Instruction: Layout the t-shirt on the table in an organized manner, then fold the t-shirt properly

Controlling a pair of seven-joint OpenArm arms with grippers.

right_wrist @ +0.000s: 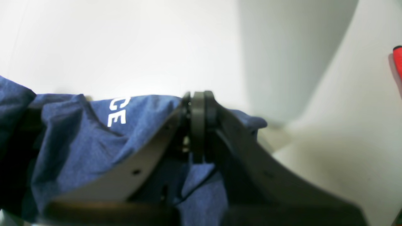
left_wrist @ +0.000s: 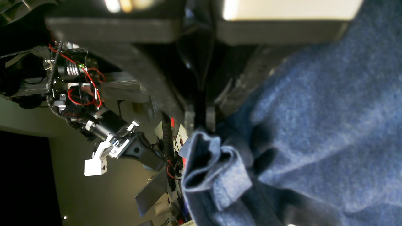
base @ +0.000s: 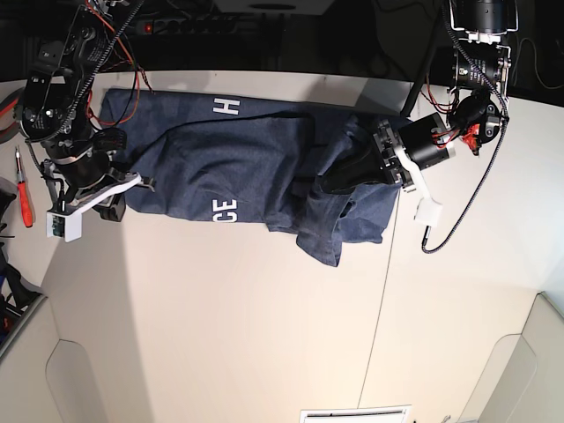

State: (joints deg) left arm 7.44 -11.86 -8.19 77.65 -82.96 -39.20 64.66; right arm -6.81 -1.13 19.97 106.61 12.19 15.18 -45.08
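Note:
The navy t-shirt lies spread and rumpled across the far part of the white table, with white letters showing. One end is bunched and folded over near the seam. My left gripper is shut on that bunched end; in the left wrist view its fingertips pinch a fold of the t-shirt. My right gripper is shut and empty above the opposite edge. In the right wrist view its gripper is well above the t-shirt.
A red-handled screwdriver lies at the table's left edge. A thin dark seam runs down the table. A power strip sits behind the far edge. Cables hang by the left arm.

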